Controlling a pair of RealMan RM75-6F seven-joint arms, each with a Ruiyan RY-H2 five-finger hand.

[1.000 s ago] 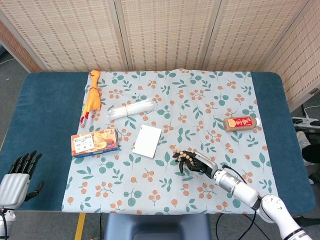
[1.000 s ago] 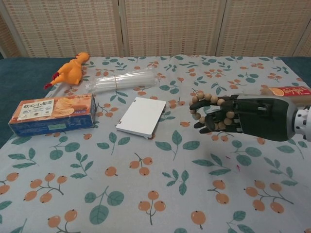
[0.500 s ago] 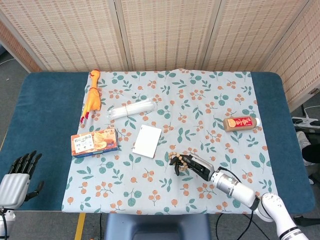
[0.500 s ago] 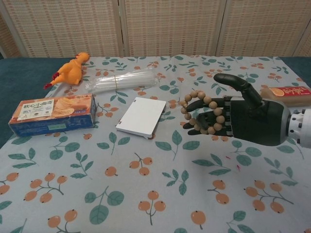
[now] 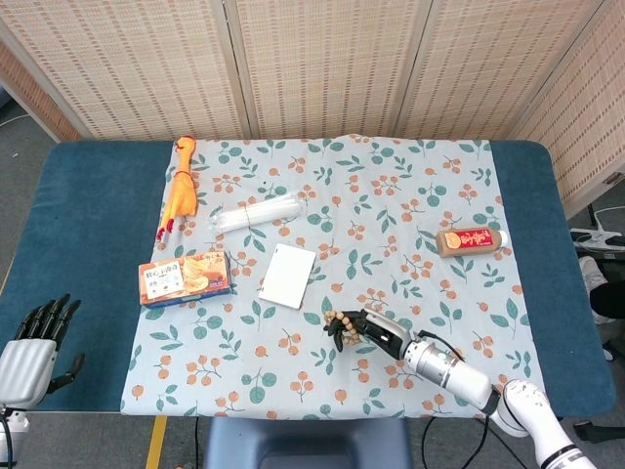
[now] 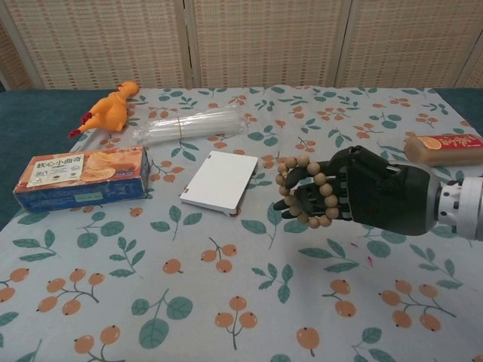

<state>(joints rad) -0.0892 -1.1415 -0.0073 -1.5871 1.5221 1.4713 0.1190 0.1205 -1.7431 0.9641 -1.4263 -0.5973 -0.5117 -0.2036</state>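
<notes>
My right hand (image 6: pixel 355 197) (image 5: pixel 376 329) hovers above the flowered cloth near the table's front, holding a wooden bead bracelet (image 6: pixel 302 190) (image 5: pixel 339 324) looped round its fingers. A white flat box (image 6: pixel 221 181) (image 5: pixel 289 276) lies just left of the beads on the cloth. My left hand (image 5: pixel 37 347) hovers over the table's front left corner, fingers apart and holding nothing; the chest view does not show it.
A biscuit box (image 5: pixel 185 277) lies at the left, with a rubber chicken (image 5: pixel 182 193) and a clear bundle of straws (image 5: pixel 258 212) behind it. An orange-labelled tube (image 5: pixel 472 240) lies at the right. The blue table (image 5: pixel 78 215) shows beyond the cloth.
My right hand has drawn back toward the table's front edge and a little left, carrying the bracelet with it. Its thumb, raised half a second ago, is folded in. The left hand stayed still.
</notes>
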